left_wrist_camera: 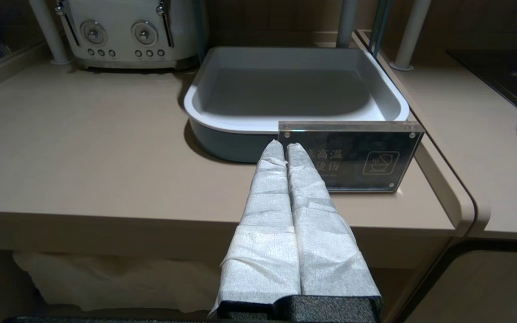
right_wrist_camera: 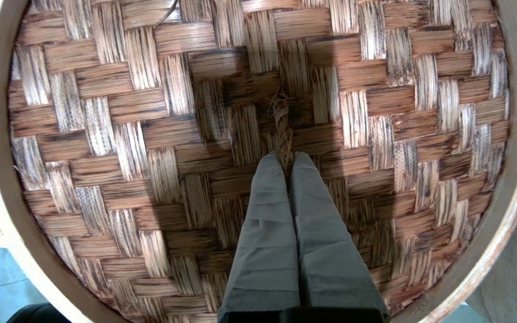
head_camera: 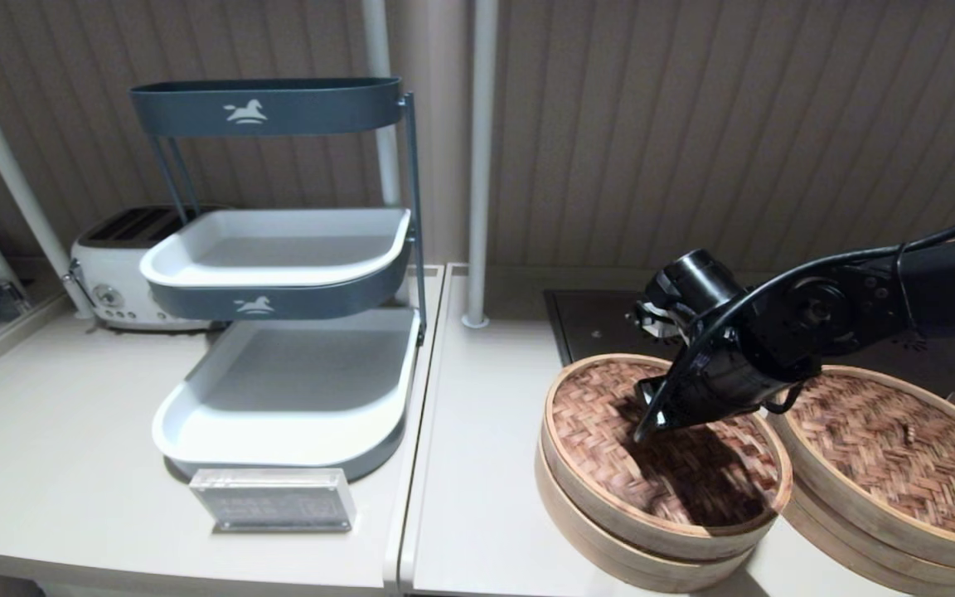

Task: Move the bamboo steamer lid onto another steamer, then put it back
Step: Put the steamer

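- Claw of the right arm (head_camera: 642, 433), wrapped in grey cloth, angles down onto the middle of the steamer lid (head_camera: 593, 414), its two fingers (right_wrist_camera: 263, 215) pressed together.
- In the right wrist view the fingertips meet on the small twisted knot (right_wrist_camera: 281, 116) at the lid's centre, a strand of it pinched between them; the claw grips the lid by that knot.
- The lid, reddish-brown weave inside a pale hoop, sits on top of a bamboo basket (head_camera: 610, 539) at the near right of the tabletop (head_camera: 55, 431). It looks slightly askew over the basket; whether it is resting or raised cannot be told.
- A second steamer (head_camera: 842, 531) stands just beside it to the right, carrying its own darker, mottled woven lid (head_camera: 892, 448), clear of the claw.
- The left claw (left_wrist_camera: 285, 146), wrapped in white cloth, hangs in front of the tabletop's near edge with its fingers together and nothing between them, pointing at a clear acrylic sign (left_wrist_camera: 357, 157).
- The pale beige tabletop also carries a three-tier rack of grey and white trays (head_camera: 278, 249) at the left, with a white toaster (head_camera: 113, 274) behind it and a dark flat panel (head_camera: 593, 323) set in behind the steamers.
- A ribbed brown wall (head_camera: 693, 124) and white upright poles (head_camera: 482, 166) close off the back.
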Tool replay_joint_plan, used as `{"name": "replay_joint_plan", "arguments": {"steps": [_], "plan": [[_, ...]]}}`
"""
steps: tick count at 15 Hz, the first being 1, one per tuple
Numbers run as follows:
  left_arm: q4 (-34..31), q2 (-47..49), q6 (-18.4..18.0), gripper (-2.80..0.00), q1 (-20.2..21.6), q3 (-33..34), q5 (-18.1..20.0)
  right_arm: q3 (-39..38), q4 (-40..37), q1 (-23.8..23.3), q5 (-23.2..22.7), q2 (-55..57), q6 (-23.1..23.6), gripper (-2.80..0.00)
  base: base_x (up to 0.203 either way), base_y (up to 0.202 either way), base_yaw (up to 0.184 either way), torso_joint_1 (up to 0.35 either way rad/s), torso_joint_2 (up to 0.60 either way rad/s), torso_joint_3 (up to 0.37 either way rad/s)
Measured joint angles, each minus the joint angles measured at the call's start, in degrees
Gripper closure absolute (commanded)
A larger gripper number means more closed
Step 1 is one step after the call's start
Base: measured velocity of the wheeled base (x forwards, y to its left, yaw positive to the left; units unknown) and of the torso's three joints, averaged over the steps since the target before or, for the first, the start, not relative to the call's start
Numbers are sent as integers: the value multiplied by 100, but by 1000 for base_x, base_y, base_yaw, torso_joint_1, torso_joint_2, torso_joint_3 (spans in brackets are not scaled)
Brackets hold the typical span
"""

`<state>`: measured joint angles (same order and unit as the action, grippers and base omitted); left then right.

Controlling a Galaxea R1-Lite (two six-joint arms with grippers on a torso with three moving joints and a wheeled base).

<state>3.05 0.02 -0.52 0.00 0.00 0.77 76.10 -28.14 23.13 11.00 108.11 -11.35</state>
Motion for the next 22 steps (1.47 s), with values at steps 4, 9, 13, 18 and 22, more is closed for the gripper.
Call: {"name": "replay_joint_plan", "arguments": {"steps": [4,9,13,18,22], "plan": [[-2,0,1,0,0,0,5,-77,2,-1,-4,3,-2,0,0,0,0,0,0,0],[1,0,0,0,0,0,5,-27,178,5,0,83,17,0,0,0,0,0,0,0],[-1,0,1,0,0,0,0,-3,184,27,9,112,38,0,0,0,0,0,0,0],[0,0,1,0,0,0,0,-104,190,44,30,90,66,-280,0,0,0,0,0,0],[0,0,0,0,0,0,0,-121,195,35,20,24,60,-280,0,0,0,0,0,0]]}}
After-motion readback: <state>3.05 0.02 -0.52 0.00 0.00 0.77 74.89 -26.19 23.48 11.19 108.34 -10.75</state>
